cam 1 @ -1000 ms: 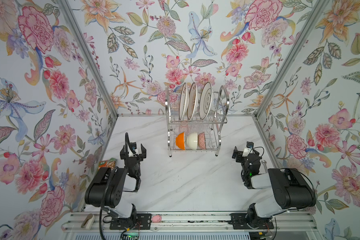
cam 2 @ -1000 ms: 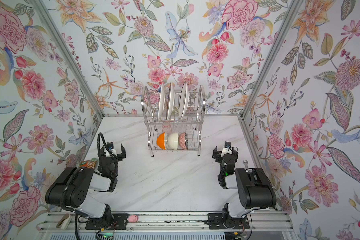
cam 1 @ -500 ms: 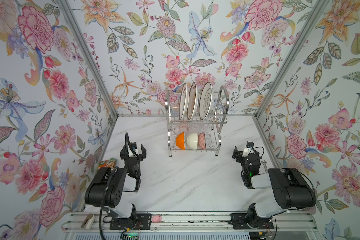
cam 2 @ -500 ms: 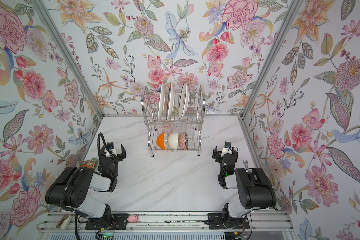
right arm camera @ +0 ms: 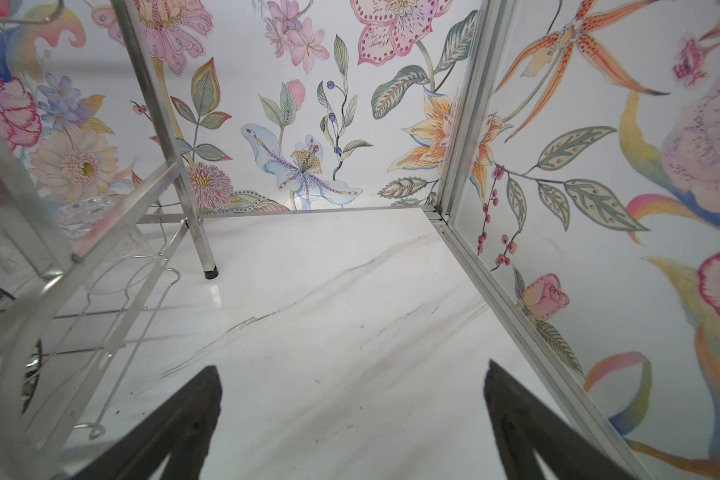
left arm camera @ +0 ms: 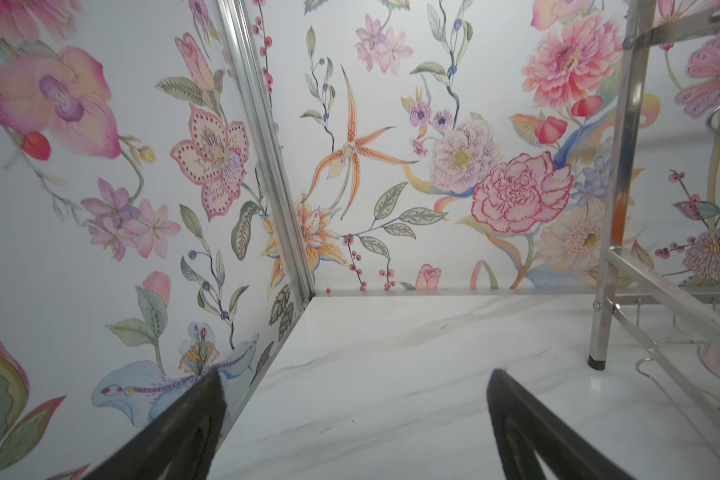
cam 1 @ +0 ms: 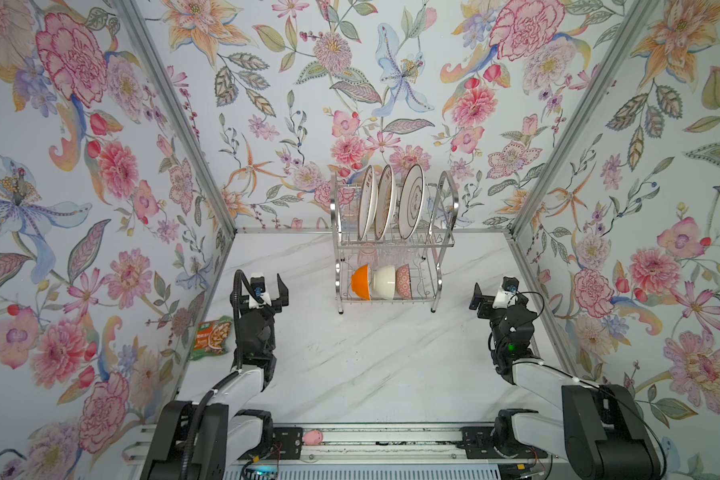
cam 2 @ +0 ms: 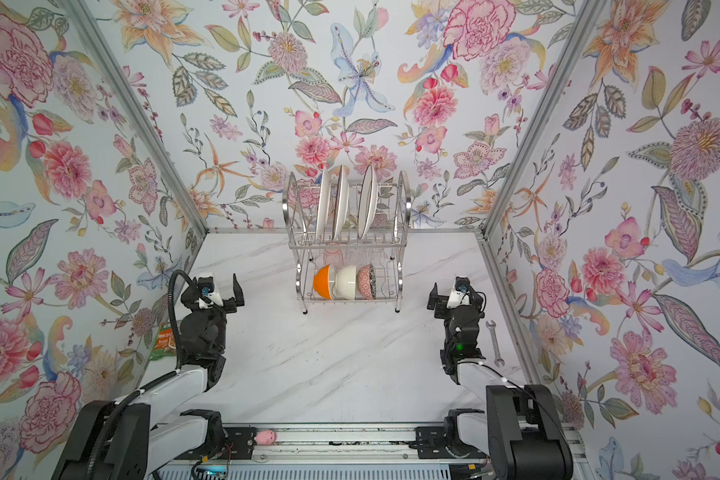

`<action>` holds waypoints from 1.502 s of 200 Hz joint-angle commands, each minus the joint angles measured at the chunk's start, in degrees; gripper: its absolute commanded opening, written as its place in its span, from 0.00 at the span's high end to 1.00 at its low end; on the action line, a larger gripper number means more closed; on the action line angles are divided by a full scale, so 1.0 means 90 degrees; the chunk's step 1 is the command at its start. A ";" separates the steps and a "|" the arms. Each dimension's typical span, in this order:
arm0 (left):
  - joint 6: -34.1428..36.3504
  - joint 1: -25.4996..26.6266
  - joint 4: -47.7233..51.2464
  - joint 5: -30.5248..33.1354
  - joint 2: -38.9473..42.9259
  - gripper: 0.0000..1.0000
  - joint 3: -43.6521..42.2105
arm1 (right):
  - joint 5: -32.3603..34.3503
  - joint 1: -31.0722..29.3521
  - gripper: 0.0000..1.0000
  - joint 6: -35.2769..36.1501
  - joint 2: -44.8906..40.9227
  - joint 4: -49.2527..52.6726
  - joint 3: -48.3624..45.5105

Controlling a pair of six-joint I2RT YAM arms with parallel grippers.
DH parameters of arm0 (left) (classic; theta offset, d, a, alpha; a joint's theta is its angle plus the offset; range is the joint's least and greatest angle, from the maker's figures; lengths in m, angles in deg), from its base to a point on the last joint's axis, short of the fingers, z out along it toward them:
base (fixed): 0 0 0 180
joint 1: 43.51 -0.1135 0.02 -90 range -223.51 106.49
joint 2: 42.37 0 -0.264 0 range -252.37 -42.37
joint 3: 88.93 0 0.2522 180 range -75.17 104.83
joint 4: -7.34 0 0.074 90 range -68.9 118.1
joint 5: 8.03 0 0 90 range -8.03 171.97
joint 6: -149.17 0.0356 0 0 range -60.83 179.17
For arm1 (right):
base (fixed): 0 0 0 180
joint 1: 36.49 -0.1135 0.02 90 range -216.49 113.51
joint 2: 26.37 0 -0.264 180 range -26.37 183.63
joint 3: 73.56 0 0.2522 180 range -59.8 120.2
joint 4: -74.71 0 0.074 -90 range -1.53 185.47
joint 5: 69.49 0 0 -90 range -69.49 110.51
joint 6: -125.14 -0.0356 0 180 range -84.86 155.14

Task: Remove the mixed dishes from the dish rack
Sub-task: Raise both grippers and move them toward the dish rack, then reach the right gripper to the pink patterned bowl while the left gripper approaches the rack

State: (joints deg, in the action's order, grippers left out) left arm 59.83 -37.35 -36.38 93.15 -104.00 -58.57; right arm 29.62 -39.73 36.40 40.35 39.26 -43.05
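STEP: unloading not yet started | RACK: dish rack (cam 1: 391,246) stands rear-centre, three plates (cam 1: 385,201) upright on top, bowls (cam 1: 385,282) below | TOOLS: left gripper (cam 1: 261,281), right gripper (cam 1: 493,293) both spread, empty (well clear of rack) | NEXT: we judge a plate-rim approach is required.

Bright, even light; soft shadows.

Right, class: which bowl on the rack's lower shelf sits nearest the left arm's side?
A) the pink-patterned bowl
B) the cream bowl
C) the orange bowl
C: in both top views the orange bowl is leftmost of the three on the lower shelf of the dish rack, with the cream bowl next to it.
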 commanded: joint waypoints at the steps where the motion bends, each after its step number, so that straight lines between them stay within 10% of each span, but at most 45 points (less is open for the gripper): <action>1: 0.0188 0.0070 0.1620 -0.0548 0.0672 0.01 0.0407 | -0.0497 -0.0039 0.01 -0.0025 -0.0605 0.1064 0.0296; 86: 0.0707 0.0598 0.4444 -0.2106 0.1709 0.01 0.1503 | -0.2905 -0.0258 0.01 0.0412 -0.2061 0.3285 0.1034; 139: 0.0982 0.1459 0.4696 -0.2445 0.1400 0.01 0.1586 | -0.2982 -0.1408 0.02 0.0677 -0.1704 0.4070 0.1600; 300: 0.0404 0.2029 0.3855 -0.3049 0.0170 0.01 0.1455 | -0.3772 -0.1993 0.43 -0.0247 0.1395 0.1511 0.1955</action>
State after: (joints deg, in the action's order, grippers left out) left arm 64.42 -19.80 0.85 67.10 -102.08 -46.11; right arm -0.89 -57.42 35.48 49.64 58.52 -29.02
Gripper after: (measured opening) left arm 0.994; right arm 0.575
